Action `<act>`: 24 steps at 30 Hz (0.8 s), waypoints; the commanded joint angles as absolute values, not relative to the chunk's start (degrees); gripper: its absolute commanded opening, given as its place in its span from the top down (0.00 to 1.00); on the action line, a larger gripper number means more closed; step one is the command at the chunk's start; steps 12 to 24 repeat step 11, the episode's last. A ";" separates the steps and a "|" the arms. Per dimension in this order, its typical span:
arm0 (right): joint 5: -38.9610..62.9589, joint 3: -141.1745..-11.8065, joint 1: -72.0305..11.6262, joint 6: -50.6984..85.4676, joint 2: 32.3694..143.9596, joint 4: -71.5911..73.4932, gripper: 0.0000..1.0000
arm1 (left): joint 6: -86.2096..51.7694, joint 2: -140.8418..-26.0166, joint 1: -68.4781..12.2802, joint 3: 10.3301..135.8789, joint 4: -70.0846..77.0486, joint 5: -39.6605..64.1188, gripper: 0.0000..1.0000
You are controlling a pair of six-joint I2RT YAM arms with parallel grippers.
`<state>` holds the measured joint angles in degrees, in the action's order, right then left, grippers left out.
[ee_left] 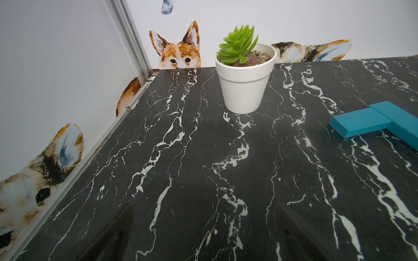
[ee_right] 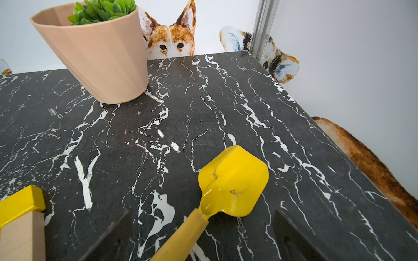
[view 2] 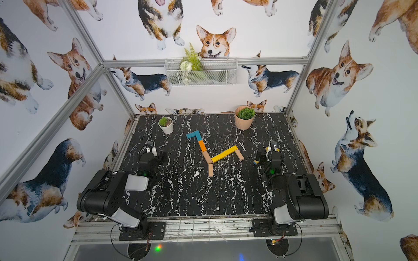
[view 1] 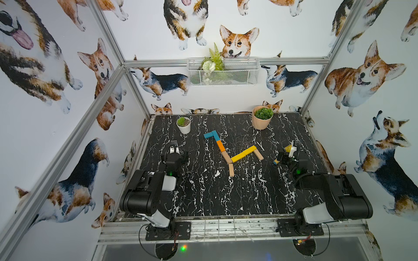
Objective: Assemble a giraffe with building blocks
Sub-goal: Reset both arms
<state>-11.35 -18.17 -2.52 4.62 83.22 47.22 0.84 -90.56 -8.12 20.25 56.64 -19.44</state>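
Note:
The giraffe [view 1: 227, 158] lies flat in the middle of the black marble table [view 1: 203, 192], seen in both top views. Its building blocks touch end to end: teal head [view 1: 209, 135] and neck, orange bar [view 1: 221, 145], tan bar, yellow body [view 2: 225, 153], two tan legs [view 1: 231, 170]. My left gripper [view 1: 173, 145] hovers left of it, open and empty; the left wrist view shows the teal head [ee_left: 359, 125]. My right gripper [view 1: 291, 148] stands open to the right of the rear leg [ee_right: 22, 237]. A yellow scoop-shaped part [ee_right: 233, 180] juts out between its wide-apart fingers.
A small white pot [view 1: 183, 124] with a succulent stands at the back left. A larger peach pot [view 1: 261, 117] stands at the back right. A wire basket [view 1: 222, 71] hangs on the back wall. Aluminium frame posts and walls border the table.

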 commanded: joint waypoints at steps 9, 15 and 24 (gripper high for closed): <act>-11.00 -18.37 -2.46 4.29 83.23 48.30 0.00 | 1.23 -90.38 -8.01 20.91 56.06 -18.81 0.00; -11.05 -18.45 -2.52 4.26 83.23 48.30 0.00 | 1.23 -90.37 -8.00 20.78 56.16 -18.81 0.00; -11.05 -18.45 -2.52 4.26 83.23 48.30 0.00 | 1.23 -90.37 -8.00 20.78 56.16 -18.81 0.00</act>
